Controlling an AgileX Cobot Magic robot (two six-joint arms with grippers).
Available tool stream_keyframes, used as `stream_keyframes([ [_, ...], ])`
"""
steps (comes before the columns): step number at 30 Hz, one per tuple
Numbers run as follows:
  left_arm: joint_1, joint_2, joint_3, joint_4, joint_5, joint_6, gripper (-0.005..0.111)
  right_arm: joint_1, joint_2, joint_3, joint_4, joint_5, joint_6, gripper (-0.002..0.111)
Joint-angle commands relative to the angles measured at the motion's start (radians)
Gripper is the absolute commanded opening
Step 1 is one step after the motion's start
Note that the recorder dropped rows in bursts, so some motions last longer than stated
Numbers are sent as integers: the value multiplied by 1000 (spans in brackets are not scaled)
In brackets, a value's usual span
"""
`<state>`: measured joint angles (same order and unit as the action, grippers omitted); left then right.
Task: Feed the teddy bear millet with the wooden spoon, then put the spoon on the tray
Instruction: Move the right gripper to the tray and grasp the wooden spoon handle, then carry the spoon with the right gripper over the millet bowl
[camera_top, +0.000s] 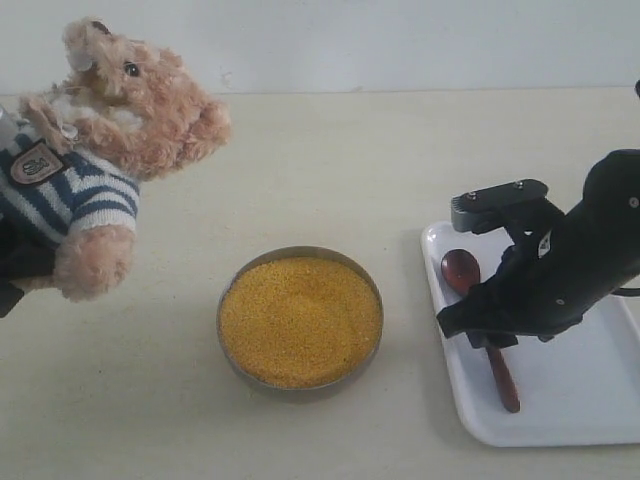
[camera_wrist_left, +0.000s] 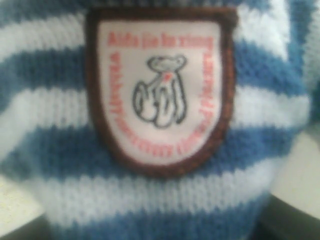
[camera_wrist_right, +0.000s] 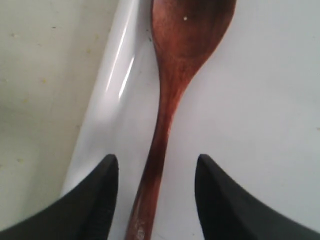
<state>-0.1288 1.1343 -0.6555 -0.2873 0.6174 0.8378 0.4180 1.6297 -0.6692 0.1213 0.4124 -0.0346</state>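
Note:
The teddy bear (camera_top: 110, 120) leans at the far left, snout up, and its striped shirt and chest badge (camera_wrist_left: 160, 90) fill the left wrist view. My left gripper (camera_top: 15, 270) shows only as a dark mass against the bear's body and appears shut on it. Millet (camera_top: 300, 320) is heaped in the metal bowl (camera_top: 300, 250) at the table's middle. On the white tray (camera_top: 580, 400) at the right lies the wooden spoon (camera_top: 462, 270), bowl end pointing away. Over it, my right gripper (camera_wrist_right: 156, 162) stands open, with the spoon's handle (camera_wrist_right: 165, 130) between the fingers and untouched.
The spoon rests close to the tray's left rim (camera_wrist_right: 115, 90). Bare beige table (camera_top: 330, 160) stretches between the bear, the bowl and the tray. A pale wall runs along the back.

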Motion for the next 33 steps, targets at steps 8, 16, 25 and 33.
stream_keyframes([
  [8, -9, -9, 3, -11, -27, 0, 4, 1, 10, -8, -22, -14, 5, 43],
  [16, -9, -9, 3, -11, -27, 0, 4, 1, 104, -8, -22, -12, 21, 38],
  [25, -9, 32, 3, -5, -16, 0, 4, 78, -7, -155, -265, 268, 60, -1],
  [33, -9, 137, 3, 154, 45, -26, 4, 562, -42, -251, -995, 623, 376, -1],
])
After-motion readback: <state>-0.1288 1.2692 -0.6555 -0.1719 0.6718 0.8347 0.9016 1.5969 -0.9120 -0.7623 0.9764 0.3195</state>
